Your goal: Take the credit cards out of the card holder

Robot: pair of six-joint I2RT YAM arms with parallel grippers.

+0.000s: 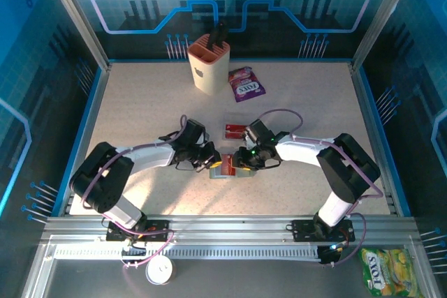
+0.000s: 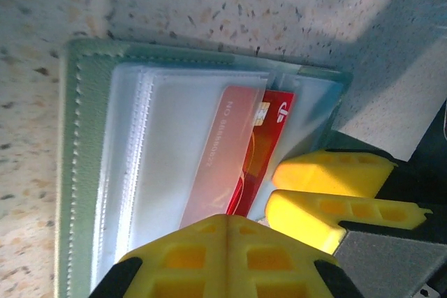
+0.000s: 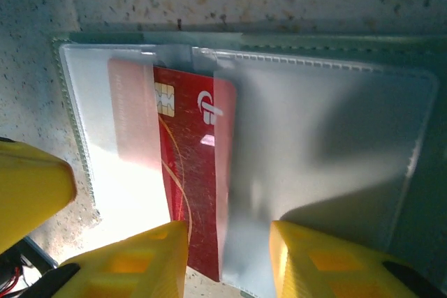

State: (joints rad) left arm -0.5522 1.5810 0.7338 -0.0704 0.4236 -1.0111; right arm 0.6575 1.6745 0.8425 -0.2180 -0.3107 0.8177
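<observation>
Yellow fingers of the right gripper sit closest to us in the right wrist view. They stand partly apart, gripping nothing, and the lower end of a red card lies flat in the gap between them. That card carries a gold chip and a white logo. Its left side looks pale under a milky plastic sleeve, and its bare middle is bright red.

The card holder lies open and flat on the speckled table, grey-green with a stitched border and clear sleeves stacked inside. From the left wrist we see the same holder with the red card poking out past a sleeve edge. A paler face with a printed number sits just beside it, and we cannot tell whether that is a second card.

The left gripper has its fingers closed together with nothing seen between them, at the holder's near edge.

From above, both grippers meet over the holder near the table's middle, left gripper and right gripper almost touching. Red cards lie in a clear plastic box just beyond. Farther back stand a beige slotted cup and a candy packet.
</observation>
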